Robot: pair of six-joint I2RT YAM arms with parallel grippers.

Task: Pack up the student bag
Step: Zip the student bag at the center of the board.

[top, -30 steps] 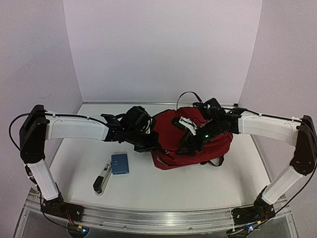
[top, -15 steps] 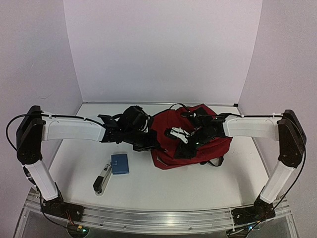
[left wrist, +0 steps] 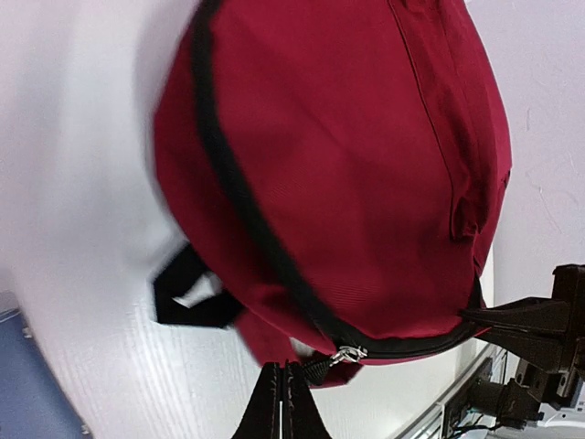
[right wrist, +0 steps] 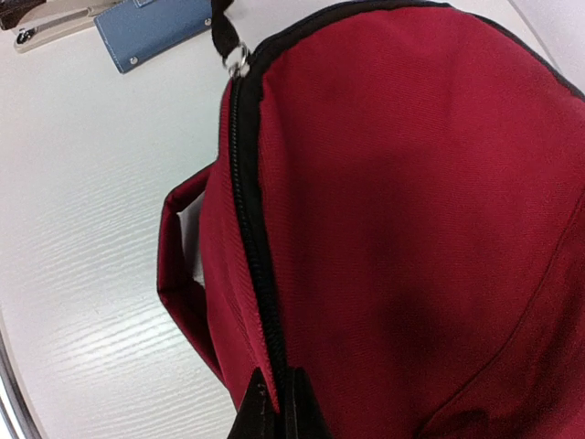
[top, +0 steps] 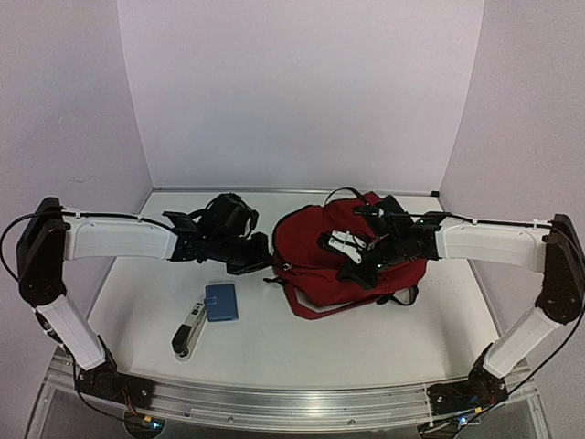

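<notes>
the student bag [top: 306, 240], dark red with black straps, is shown lying on the white surface [top: 366, 343], right of centre and toward the far side. the left tool [left wrist: 284, 373] is seen at the bag's left edge, its jaws pressed together on the black zipper pull [left wrist: 313, 368], just beside the metal slider [left wrist: 348, 353]. the right tool [right wrist: 279, 380] is reached over the top of the bag from the right. its jaws are closed, with a fold of red fabric pinched at the black zipper line. the zipper is seen closed along the length visible in both wrist views. a blue case [top: 221, 302] and a stapler [top: 189, 331] are placed on the surface to the near left of the bag, just beside each other and apart from both tools.
</notes>
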